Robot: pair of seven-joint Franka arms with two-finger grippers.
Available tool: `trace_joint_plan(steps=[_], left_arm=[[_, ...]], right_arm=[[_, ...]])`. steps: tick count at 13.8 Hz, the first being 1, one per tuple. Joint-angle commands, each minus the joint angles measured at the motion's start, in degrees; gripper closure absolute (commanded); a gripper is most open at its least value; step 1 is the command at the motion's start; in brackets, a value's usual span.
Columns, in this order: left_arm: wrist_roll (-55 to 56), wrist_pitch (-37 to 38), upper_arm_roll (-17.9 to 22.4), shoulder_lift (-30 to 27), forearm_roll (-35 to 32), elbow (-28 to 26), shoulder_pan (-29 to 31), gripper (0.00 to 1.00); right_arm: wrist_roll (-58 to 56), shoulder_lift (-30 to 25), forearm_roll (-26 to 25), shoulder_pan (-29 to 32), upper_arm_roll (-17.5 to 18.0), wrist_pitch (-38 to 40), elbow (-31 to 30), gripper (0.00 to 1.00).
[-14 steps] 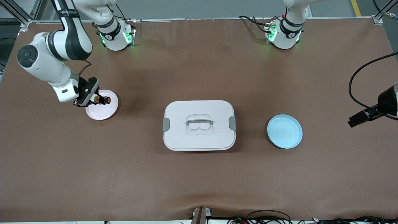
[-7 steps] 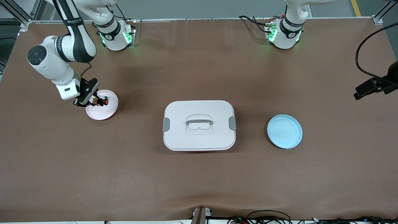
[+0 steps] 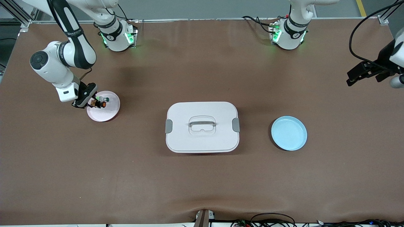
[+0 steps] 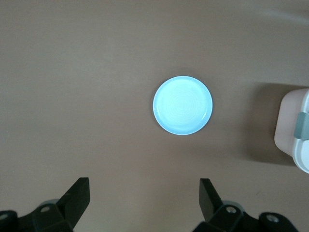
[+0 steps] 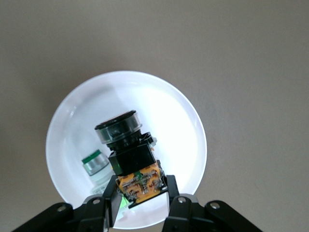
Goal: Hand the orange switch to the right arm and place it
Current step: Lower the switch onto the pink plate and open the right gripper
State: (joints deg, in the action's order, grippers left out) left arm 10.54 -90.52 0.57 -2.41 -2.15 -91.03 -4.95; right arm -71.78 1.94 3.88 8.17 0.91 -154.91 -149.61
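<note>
My right gripper is shut on the orange switch. It grips the switch by its orange rear block, and the black round head points away from the fingers. The switch hangs just over the pale pink plate at the right arm's end of the table. A small white-and-green part lies in that plate beside the switch. My left gripper is open and empty, high over the table at the left arm's end.
A white lidded box with a handle and grey side clips sits mid-table. A light blue plate lies beside it toward the left arm's end. A black cable loops above the left arm's wrist.
The right arm has drawn in and lowered the switch closer to the pink plate, uncovering the white-and-green part. The left gripper has risen and swung toward its base.
</note>
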Motion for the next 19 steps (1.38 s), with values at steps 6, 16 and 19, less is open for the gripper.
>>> trace_joint_plan(steps=[6, 16, 19], left_arm=[[-0.43, -1.32, -0.65, -1.28, 0.13, -2.14, 0.74, 0.00], [0.09, -2.55, -0.57, 0.39, 0.04, -1.87, 0.74, 0.00], [0.36, -2.99, -0.57, 0.83, 0.04, -1.87, 0.74, 0.00]], right_arm=[[-1.17, 5.00, -0.98, 1.41, 1.03, -7.77, -2.09, 1.00], [-1.09, 8.86, -0.89, 0.97, 1.20, -12.78, -2.01, 1.00], [-0.21, 9.22, -0.72, -0.34, 1.29, -13.31, -1.83, 1.00]])
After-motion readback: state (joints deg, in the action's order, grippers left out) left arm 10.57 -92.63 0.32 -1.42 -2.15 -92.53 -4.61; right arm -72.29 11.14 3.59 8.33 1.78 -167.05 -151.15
